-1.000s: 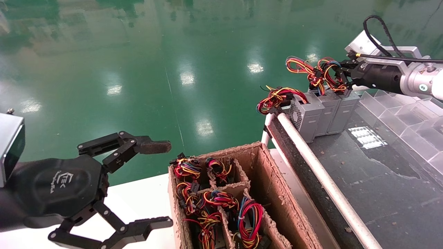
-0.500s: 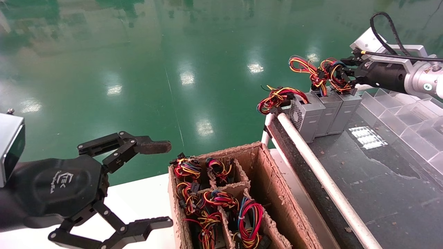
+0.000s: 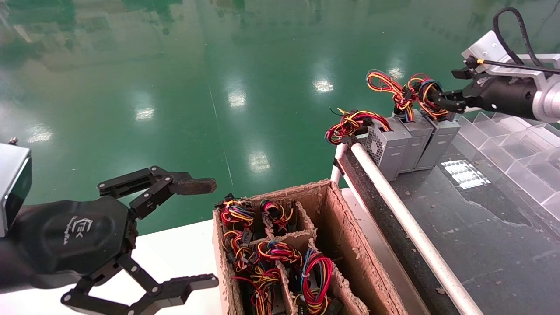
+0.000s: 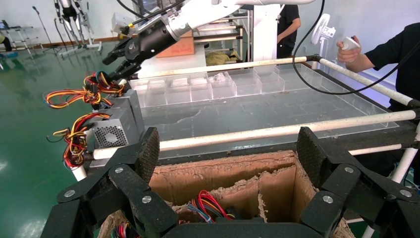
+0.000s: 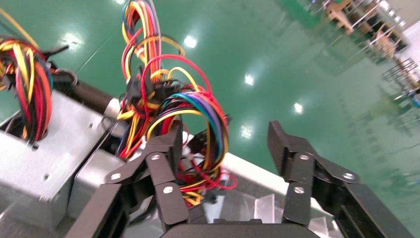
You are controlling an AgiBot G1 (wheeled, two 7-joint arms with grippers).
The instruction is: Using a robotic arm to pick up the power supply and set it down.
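Power supply (image 3: 439, 140) on dark table (image 3: 481, 218), green floor (image 3: 175, 87).

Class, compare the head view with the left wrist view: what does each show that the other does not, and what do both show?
Only the head view shows the black left gripper's rounded body with its white logo. Only the left wrist view shows a person in black holding a white controller. Both show the brown cardboard divider box, the grey metal power supply with looped coloured wires, and the open right gripper beside those wires.

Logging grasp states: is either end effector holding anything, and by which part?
Nothing is held. The right end effector is open beside the power supply's wires; the left end effector is open.
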